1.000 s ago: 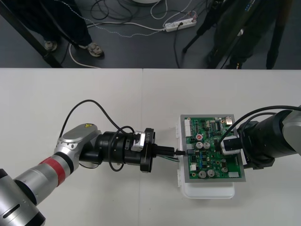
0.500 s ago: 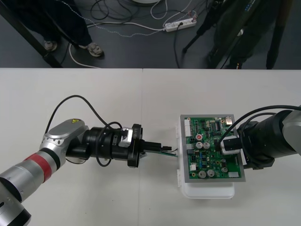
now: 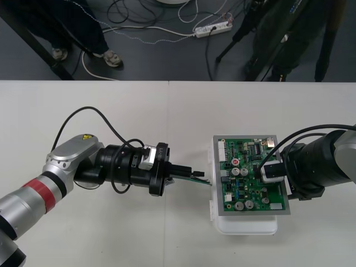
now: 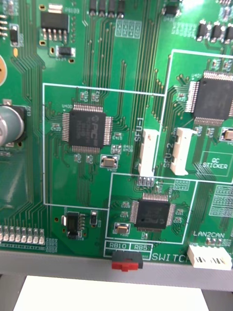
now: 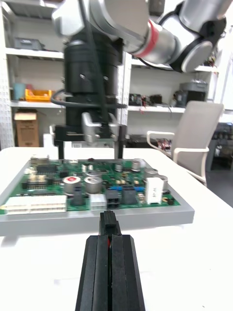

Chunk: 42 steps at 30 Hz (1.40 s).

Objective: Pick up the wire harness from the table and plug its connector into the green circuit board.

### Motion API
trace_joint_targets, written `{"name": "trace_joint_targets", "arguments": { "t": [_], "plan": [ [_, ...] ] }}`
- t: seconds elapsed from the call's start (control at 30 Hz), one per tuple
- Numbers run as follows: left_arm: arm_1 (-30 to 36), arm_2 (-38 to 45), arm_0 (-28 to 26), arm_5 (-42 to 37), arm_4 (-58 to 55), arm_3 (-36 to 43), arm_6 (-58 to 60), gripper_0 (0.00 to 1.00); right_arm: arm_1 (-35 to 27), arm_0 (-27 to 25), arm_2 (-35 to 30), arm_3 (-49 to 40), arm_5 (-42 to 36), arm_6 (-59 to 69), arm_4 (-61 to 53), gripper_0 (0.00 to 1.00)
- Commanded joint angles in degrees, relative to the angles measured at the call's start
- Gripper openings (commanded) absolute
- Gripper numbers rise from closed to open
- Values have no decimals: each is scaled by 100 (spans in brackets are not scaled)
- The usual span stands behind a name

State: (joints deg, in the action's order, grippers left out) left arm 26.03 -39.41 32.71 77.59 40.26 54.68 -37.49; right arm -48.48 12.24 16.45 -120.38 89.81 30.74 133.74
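Observation:
The green circuit board (image 3: pixel 248 179) sits on its white base (image 3: pixel 247 225) at the table's right. My left gripper (image 3: pixel 192 173) lies level just left of the board, shut on the wire harness (image 3: pixel 200 178). In the left wrist view the left gripper (image 5: pixel 110 238) stands with its black fingers (image 5: pixel 94 262) pressed together. The black plug (image 5: pixel 108 222) sticks out at their tips and a red wire shows between them. The plug stands a short gap away from the board (image 5: pixel 53 182), facing its near edge. My right gripper (image 3: pixel 273 169) stands low at the board's right edge, fingers apart.
The right wrist view looks straight down on the board (image 4: pixel 121 126) with chips and white connectors (image 4: pixel 148 155). A red switch (image 4: pixel 127 263) sits at the board's edge. Bare table lies left of and behind the board.
The left gripper drew back leftward from the board's left edge with the harness, opening a small gap. The right arm has not moved.

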Motion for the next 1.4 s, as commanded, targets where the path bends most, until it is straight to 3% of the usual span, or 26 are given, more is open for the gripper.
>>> {"name": "trace_joint_targets", "arguments": {
  "t": [0.03,1.4],
  "plan": [
    [139,373,-336,-420,377,596,444,0,5,173,78,-91,19,292,-76,100],
    [-494,373,-477,-860,544,658,268,0,5,173,78,-91,19,275,-128,100]
  ]
}}
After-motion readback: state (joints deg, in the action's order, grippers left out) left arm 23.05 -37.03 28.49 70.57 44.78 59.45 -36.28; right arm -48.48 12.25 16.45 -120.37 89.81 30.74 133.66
